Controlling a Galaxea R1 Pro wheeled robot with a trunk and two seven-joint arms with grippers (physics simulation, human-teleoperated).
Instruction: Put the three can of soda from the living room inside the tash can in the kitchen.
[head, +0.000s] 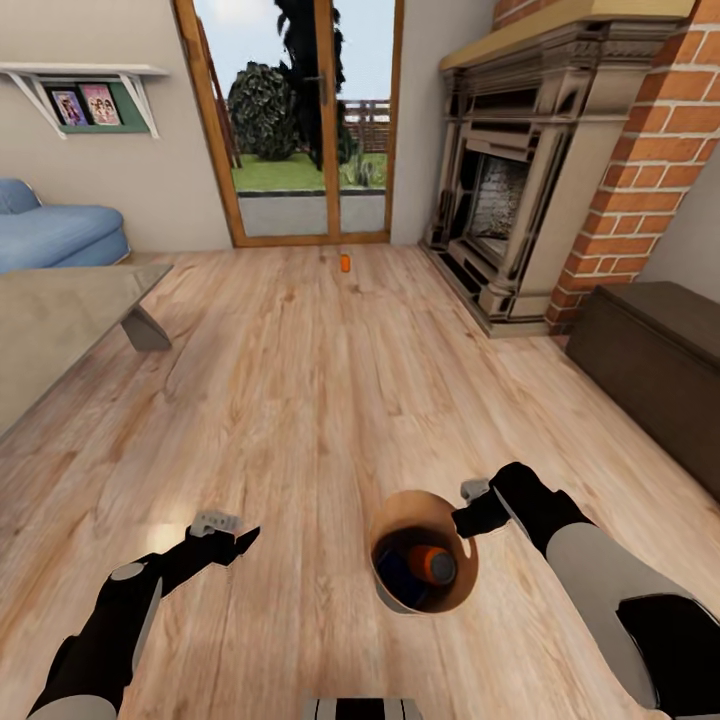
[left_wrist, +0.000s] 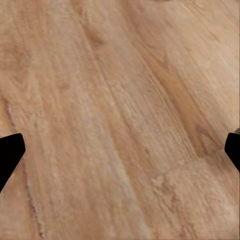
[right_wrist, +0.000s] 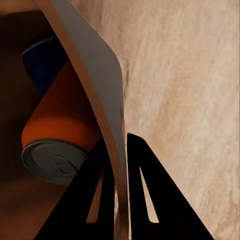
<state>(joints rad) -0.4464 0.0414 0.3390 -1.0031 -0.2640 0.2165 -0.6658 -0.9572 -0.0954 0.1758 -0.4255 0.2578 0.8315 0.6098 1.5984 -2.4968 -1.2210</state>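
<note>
My right gripper (head: 466, 520) is shut on the rim of the tash can (head: 455, 590), a round bin with a copper-brown inside, held low over the living-room floor. The right wrist view shows its fingers (right_wrist: 135, 200) pinching the thin wall (right_wrist: 95, 85). Inside lie an orange soda can (head: 431, 565) (right_wrist: 62, 130) and a dark blue one (head: 396, 570) (right_wrist: 42, 62). Another orange can (head: 345, 263) stands on the floor far ahead, near the glass doors. My left gripper (head: 240, 540) is open and empty above bare floorboards (left_wrist: 120, 120).
A grey-beige coffee table (head: 60, 320) stands at the left, with a light-blue sofa (head: 55, 235) behind it. The brick fireplace (head: 540, 180) and a dark cabinet (head: 660, 360) line the right side. Wood-framed glass doors (head: 295, 120) are straight ahead across open wood floor.
</note>
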